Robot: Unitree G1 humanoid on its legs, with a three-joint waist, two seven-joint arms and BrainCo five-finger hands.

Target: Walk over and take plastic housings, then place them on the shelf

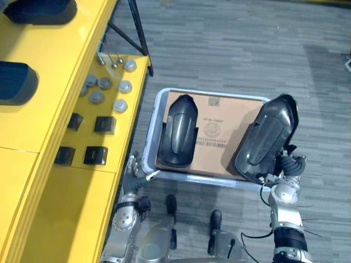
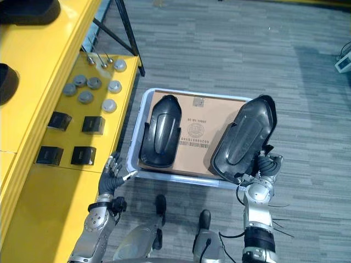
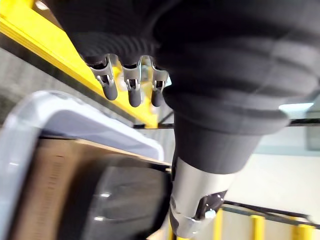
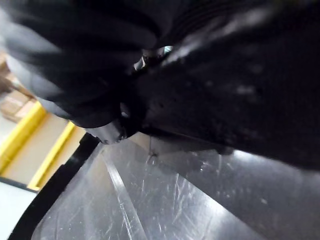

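A black plastic housing (image 1: 178, 131) lies on the cardboard (image 1: 219, 129) inside a pale blue bin (image 1: 159, 104) on the floor. A second black housing (image 1: 266, 137) is lifted and tilted over the bin's right side. My right hand (image 1: 286, 164) grips its near end from below, and in the right wrist view its glossy surface (image 4: 175, 200) is very close. My left hand (image 2: 112, 174) hangs open by the bin's near left corner, beside the yellow shelf (image 1: 60, 219). Its fingers (image 3: 131, 82) are straight and hold nothing.
The yellow shelf runs along the left. Dark housings (image 1: 16, 82) rest on its upper level. Several grey round caps (image 1: 104, 83) and small black boxes (image 1: 104, 124) sit on its lower level. A black stand leg (image 1: 137, 33) is behind it. Grey floor lies to the right.
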